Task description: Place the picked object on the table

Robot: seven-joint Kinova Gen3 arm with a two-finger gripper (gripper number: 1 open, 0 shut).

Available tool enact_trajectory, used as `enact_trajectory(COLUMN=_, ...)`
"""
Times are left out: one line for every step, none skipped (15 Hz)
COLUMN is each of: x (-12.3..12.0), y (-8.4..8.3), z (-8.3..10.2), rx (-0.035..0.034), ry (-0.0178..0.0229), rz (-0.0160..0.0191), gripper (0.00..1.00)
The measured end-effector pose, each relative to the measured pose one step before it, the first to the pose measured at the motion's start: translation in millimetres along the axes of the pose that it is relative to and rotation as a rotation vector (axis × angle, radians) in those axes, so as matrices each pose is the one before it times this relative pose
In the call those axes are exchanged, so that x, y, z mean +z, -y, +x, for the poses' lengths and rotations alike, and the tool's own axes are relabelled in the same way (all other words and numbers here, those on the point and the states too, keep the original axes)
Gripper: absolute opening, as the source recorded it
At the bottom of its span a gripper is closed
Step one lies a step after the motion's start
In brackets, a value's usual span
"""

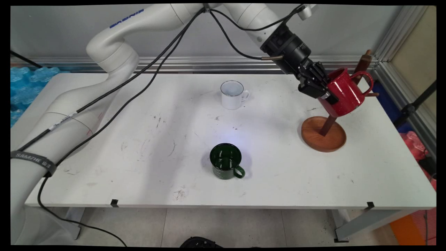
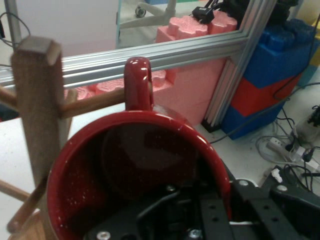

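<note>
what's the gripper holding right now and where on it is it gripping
The gripper holds the red mug by its rim wall, one finger inside and one outside, on the side opposite the handle, beside the wooden mug rack.

Three mugs in all: one red mug (image 1: 343, 92) up at the wooden mug stand (image 1: 324, 134) near the table's (image 1: 278, 181) right edge, one white mug (image 1: 232, 94) toward the far edge, one green mug (image 1: 225, 161) toward the near edge; one stand; one table
</note>
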Motion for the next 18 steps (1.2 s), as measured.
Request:
enact_trajectory(x=-1.51, y=-2.65, z=1.83, rx=0.0008, ry=-0.00069, rz=-0.00222, gripper=0.0)
enact_trajectory(x=-1.51, y=-2.48, z=1.41, rx=0.0009, ry=0.00062, rz=-0.00182, gripper=0.0)
enact_trajectory(x=-2.09, y=-3.04, z=1.67, rx=0.0013, ry=0.00116, rz=-0.0014, gripper=0.0)
enact_trajectory(x=-2.13, y=-3.01, z=1.71, rx=0.0015, ry=0.00147, rz=-0.00053, gripper=0.0)
enact_trajectory(x=-2.15, y=-2.64, z=1.45, rx=0.00074, ry=0.00148, rz=0.00051, gripper=0.0)
enact_trajectory(x=-2.86, y=-3.23, z=1.73, rx=0.00056, ry=0.00163, rz=0.00118, gripper=0.0)
enact_trajectory(x=-2.93, y=-3.19, z=1.47, rx=0.00016, ry=0.00206, rz=0.00188, gripper=0.0)
enact_trajectory(x=-2.77, y=-3.05, z=1.06, rx=0.00013, ry=0.00244, rz=0.00184, gripper=0.0)
enact_trajectory(x=-3.29, y=-3.74, z=1.09, rx=-0.00012, ry=0.00337, rz=0.00221, gripper=0.0)
enact_trajectory(x=-3.16, y=-3.88, z=1.24, rx=0.00033, ry=0.00376, rz=0.00199, gripper=0.0)
enact_trajectory(x=-2.9, y=-3.64, z=1.04, rx=0.00002, ry=0.00322, rz=0.0018, gripper=0.0)
enact_trajectory(x=-3.46, y=-4.32, z=1.21, rx=-0.00093, ry=0.00364, rz=0.00339, gripper=0.0)
enact_trajectory(x=-3.28, y=-4.33, z=1.28, rx=-0.00133, ry=0.00374, rz=0.00373, gripper=0.0)
enact_trajectory(x=-3.09, y=-4.04, z=0.8, rx=-0.00184, ry=0.0036, rz=0.00383, gripper=0.0)
enact_trajectory(x=-3.8, y=-4.92, z=0.8, rx=-0.00234, ry=0.00444, rz=0.00549, gripper=0.0)
enact_trajectory(x=-3.46, y=-4.9, z=0.76, rx=-0.00267, ry=0.00483, rz=0.00534, gripper=0.0)
enact_trajectory(x=-3.04, y=-4.49, z=0.47, rx=-0.00215, ry=0.0051, rz=0.00536, gripper=0.0)
enact_trajectory(x=-3.75, y=-5.22, z=0.76, rx=-0.00255, ry=0.0057, rz=0.00776, gripper=0.0)
